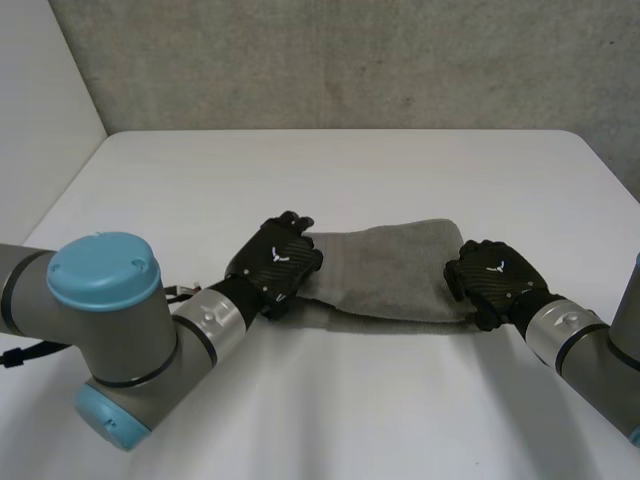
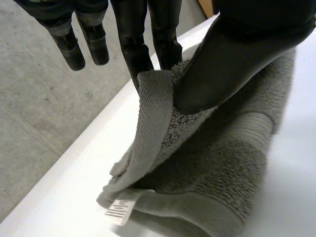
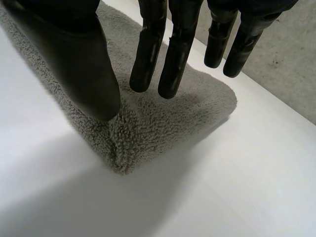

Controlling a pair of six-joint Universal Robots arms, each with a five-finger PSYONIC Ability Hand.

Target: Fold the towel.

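Our left hand (image 1: 277, 262) pinches one end hem of the towel (image 1: 390, 272) between thumb and fingers, probably to carry it across; our right hand (image 1: 495, 278), fingers straight, thumbs the towel's other end down, seemingly as anchor.

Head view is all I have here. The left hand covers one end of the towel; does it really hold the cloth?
Observer: Yes. In its wrist view the left hand pinches a lifted edge of the towel between thumb and fingers.
Operator: And the right hand?
Observer: The right hand presses its thumb on the towel near a corner, fingers straight over the cloth.
Operator: Any mark on the cloth?
Observer: A white label lies at the corner near the pinched edge.
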